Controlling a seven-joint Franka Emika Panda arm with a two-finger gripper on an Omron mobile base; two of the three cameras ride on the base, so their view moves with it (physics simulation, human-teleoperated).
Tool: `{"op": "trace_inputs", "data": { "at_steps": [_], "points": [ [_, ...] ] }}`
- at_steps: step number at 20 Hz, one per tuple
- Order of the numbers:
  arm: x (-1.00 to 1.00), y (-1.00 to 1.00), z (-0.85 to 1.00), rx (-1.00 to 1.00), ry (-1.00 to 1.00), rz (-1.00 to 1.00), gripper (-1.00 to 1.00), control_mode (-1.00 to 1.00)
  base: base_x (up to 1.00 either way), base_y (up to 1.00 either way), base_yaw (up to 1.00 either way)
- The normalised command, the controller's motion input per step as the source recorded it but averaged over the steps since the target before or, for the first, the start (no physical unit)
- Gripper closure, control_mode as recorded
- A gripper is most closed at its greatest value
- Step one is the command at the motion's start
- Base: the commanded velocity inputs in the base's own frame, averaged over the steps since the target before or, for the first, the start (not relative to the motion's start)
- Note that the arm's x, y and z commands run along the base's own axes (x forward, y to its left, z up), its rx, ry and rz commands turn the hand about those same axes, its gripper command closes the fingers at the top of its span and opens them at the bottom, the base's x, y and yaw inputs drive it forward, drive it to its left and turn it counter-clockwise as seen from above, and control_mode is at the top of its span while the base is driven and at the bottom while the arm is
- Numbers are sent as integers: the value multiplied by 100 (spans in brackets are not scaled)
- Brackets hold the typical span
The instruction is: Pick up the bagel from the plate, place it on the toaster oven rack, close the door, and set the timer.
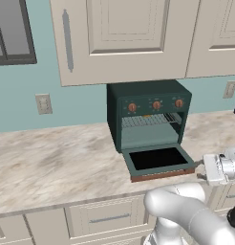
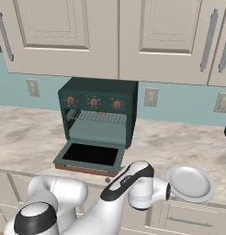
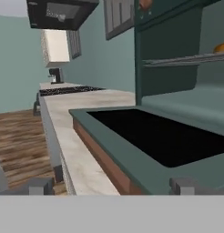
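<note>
The dark green toaster oven stands at the back of the counter with its door (image 1: pixel 157 160) (image 2: pixel 89 155) (image 3: pixel 155 136) lying open and flat, copper handle at the front. A small golden bagel (image 1: pixel 147 116) (image 2: pixel 101 113) (image 3: pixel 221 48) rests on the wire toaster oven rack (image 1: pixel 148 119) (image 2: pixel 101 118) (image 3: pixel 186 60) inside. The white plate (image 2: pixel 190 183) sits bare to the oven's right. The timer (image 1: pixel 179 103) (image 2: pixel 117 104) is the right-end knob. My gripper (image 1: pixel 200 163) (image 3: pixel 114 186) is open and holds nothing, low beside the door's right front corner, looking along the door.
Marble counter (image 1: pixel 57 158) stretches left of the oven, with drawers below its front edge. Wall cabinets (image 1: pixel 124 38) hang just above the oven. Outlets dot the teal wall. A stove and a coffee machine show far down the counter in the hand view.
</note>
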Motion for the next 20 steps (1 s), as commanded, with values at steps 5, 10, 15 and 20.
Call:
{"op": "trace_inputs", "data": {
  "at_steps": [5,10,15,20],
  "points": [
    [7,0,-30,8,9,6,-100,-100,0,0,0],
    [-4,-18,-30,7,8,2,-100,-100,0,0,0],
    [-17,-14,-2,8,-1,0,-100,-100,0,0,0],
    [-10,4,-1,0,-3,0,-100,-100,0,0,0]
  ]
}}
